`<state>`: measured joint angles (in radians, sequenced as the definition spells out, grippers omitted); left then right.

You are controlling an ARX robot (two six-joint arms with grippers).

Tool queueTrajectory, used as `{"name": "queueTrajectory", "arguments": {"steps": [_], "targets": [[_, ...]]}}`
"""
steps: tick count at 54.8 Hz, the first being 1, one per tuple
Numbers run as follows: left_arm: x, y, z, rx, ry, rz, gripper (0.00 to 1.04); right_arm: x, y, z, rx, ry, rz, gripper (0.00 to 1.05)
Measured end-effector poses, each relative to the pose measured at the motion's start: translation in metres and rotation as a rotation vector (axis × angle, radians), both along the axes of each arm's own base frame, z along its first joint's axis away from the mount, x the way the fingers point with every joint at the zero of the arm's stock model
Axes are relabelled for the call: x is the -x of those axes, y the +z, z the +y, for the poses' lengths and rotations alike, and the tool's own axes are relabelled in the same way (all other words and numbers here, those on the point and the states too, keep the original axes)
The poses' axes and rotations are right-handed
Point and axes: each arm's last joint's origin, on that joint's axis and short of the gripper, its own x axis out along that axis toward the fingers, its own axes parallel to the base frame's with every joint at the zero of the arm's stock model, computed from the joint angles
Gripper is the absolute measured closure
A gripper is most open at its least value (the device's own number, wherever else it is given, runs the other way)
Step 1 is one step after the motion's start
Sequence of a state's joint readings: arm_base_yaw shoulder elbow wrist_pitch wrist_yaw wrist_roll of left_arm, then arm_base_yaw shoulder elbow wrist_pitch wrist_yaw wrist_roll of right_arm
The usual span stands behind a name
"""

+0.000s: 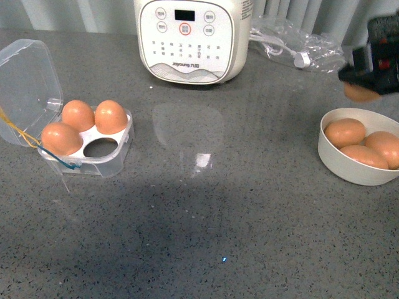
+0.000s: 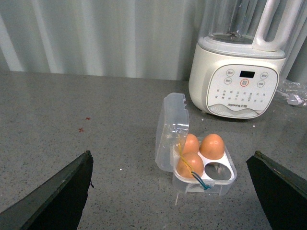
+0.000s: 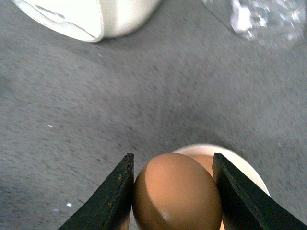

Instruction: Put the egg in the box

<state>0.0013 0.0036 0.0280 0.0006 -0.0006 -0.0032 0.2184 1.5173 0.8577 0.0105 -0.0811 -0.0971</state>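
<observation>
- Orange-brown egg (image 3: 177,189) sits clamped between the two black fingers of the right gripper (image 3: 173,203); its lower end is cut off by the frame edge in the right wrist view.
- Black and blurred in the front view, that gripper is cropped by the right edge, and only a sliver of the egg (image 1: 360,93) shows beneath it, in the air above the far side of the white bowl (image 1: 344,167).
- White bowl holds three more eggs; the one furthest right is cut off at the edge.
- Clear plastic box (image 1: 115,165) stands open at the left of the grey tabletop (image 1: 206,237), well apart from the held egg, with its lid (image 1: 28,81) tipped back.
- Three cells of its white tray are filled with eggs, and the near right cell (image 1: 101,147) is bare.
- Yellow band (image 1: 12,128) and blue band (image 1: 65,163) hang at the box's left; how they are fastened is too fine to tell.
- Left gripper (image 2: 170,158) is spread wide with nothing between its dark fingers (image 2: 62,196), whose lower parts run out of frame.
- Cream appliance (image 1: 185,37) at the back is cropped at the top; a crumpled clear bag (image 1: 299,43) lies beside it.
</observation>
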Motion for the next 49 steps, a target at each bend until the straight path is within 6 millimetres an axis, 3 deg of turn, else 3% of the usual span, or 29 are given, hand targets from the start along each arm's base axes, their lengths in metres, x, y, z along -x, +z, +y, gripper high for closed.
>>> {"name": "queueTrajectory", "arguments": {"steps": [4,10,19,27,41,49], "targets": [[0.000,0.000,0.000,0.000,0.000,0.000,0.07,-0.001,0.013,0.017,-0.016,0.096,-0.027,0.63],[0.000,0.000,0.000,0.000,0.000,0.000,0.07,-0.003,0.015,0.039,-0.030,0.213,-0.021,0.63],[0.000,0.000,0.000,0.000,0.000,0.000,0.07,-0.023,-0.002,0.099,-0.027,0.443,0.016,0.63],[0.000,0.000,0.000,0.000,0.000,0.000,0.07,-0.031,-0.016,0.140,-0.042,0.602,0.033,0.63],[0.000,0.000,0.000,0.000,0.000,0.000,0.07,-0.038,-0.027,0.189,-0.041,0.716,0.065,0.63],[0.000,0.000,0.000,0.000,0.000,0.000,0.07,-0.039,-0.034,0.204,-0.039,0.744,0.084,0.63]]}}
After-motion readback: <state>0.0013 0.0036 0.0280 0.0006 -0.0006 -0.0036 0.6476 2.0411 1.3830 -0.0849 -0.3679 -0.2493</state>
